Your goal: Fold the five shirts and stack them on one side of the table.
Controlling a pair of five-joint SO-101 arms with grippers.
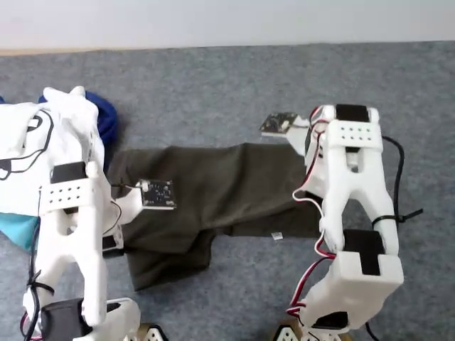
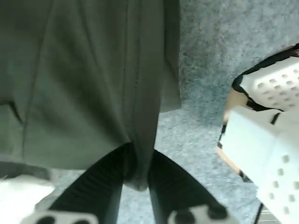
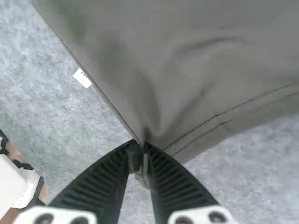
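Worktop (image 1: 213,92): grey, carpet-like covering that runs under everything, from the arm bases to the far edge.
Arms: two, white; left arm (image 1: 67,234) and right arm (image 1: 352,206) stand at the near edge, one at each end of the dark shirt.
Left gripper (image 2: 137,163): black ribbed fingers closed on a fold of the dark shirt.
Right gripper (image 3: 138,156): fingers pinched on the stitched hem of the same shirt.
Dark shirt (image 1: 213,188): one, olive-grey, spread flat mid-worktop between the arms; a small white tag (image 1: 277,236) lies on the worktop at its near edge.
Pile: three garments bunched beside the left arm: teal shirt (image 1: 18,227) nearest, white shirt (image 1: 21,142) with a black line print, blue shirt (image 1: 106,117) farthest.
Wall (image 1: 213,21): pale, plain, beyond the far edge.
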